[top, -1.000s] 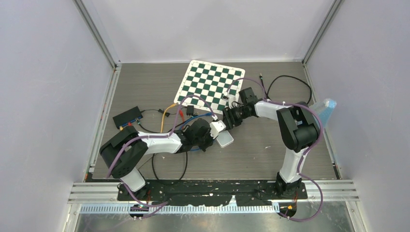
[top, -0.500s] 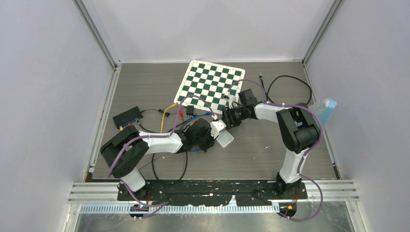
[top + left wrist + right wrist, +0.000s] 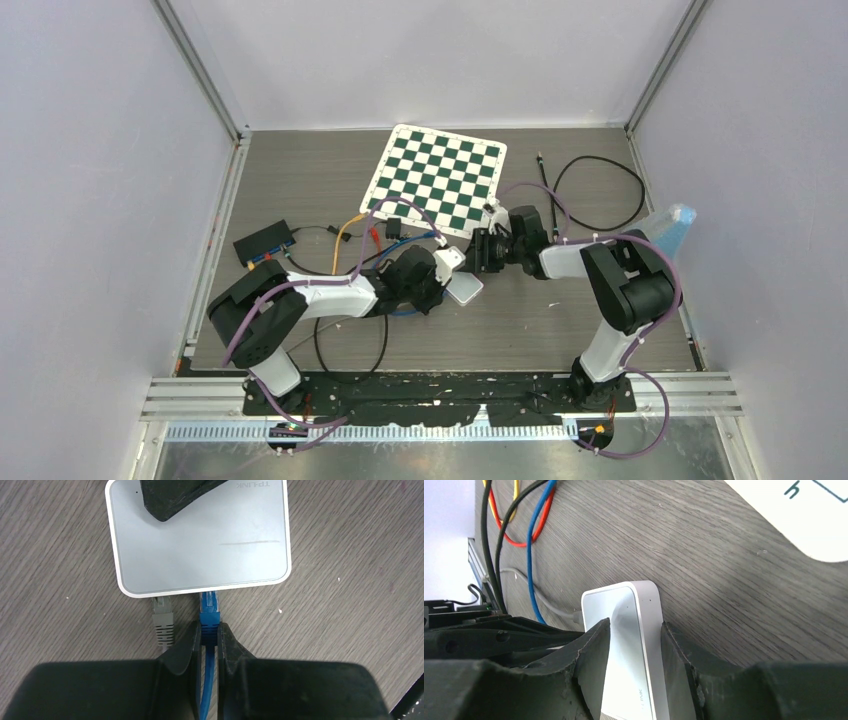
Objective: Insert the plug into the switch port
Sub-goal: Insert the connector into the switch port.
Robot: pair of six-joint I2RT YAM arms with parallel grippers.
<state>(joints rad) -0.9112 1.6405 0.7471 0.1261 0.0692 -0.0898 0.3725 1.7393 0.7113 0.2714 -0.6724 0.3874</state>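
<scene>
The white switch (image 3: 200,545) lies on the wood table, and also shows in the top view (image 3: 465,290). My left gripper (image 3: 209,632) is shut on the blue plug (image 3: 209,612). The plug's clear tip meets the switch's near edge; how deep it sits is hidden. A grey plug (image 3: 163,622) lies just left of it, its tip at the same edge. My right gripper (image 3: 634,630) is part open at the far end of the switch (image 3: 624,630), one finger (image 3: 175,497) over its top face. In the top view both grippers meet at the switch, left (image 3: 440,272) and right (image 3: 480,252).
A green and white chessboard mat (image 3: 437,177) lies behind the switch. Orange, red, blue and black cables (image 3: 365,235) tangle to the left, near a black box (image 3: 264,243). A black cable loop (image 3: 600,185) lies at the back right. A black cable loop (image 3: 350,345) sits near the left arm.
My right arm has swung its wrist nearer and to the right while its gripper stays at the switch. My left arm and the blue plug have hardly moved.
</scene>
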